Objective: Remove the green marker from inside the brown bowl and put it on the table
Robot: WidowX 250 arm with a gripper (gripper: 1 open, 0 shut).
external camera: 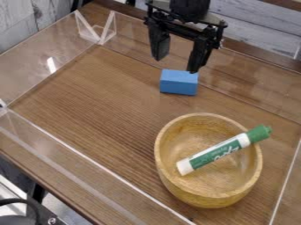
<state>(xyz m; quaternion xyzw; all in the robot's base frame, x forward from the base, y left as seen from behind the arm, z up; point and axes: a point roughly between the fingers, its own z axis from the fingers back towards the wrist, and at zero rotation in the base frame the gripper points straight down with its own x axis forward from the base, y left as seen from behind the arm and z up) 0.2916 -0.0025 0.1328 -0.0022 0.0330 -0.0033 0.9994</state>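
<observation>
Lying slantwise inside brown bowl near desk front right corner: green marker, cap toward far right. Pincer well apart near far edge, fingers spread wide, empty, above blue block.

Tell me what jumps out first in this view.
The brown bowl at lower right, with the green marker lying slanted inside it. Behind it, a small blue block sits toward the far side of the table, and the black hand hangs open just above the block.
</observation>
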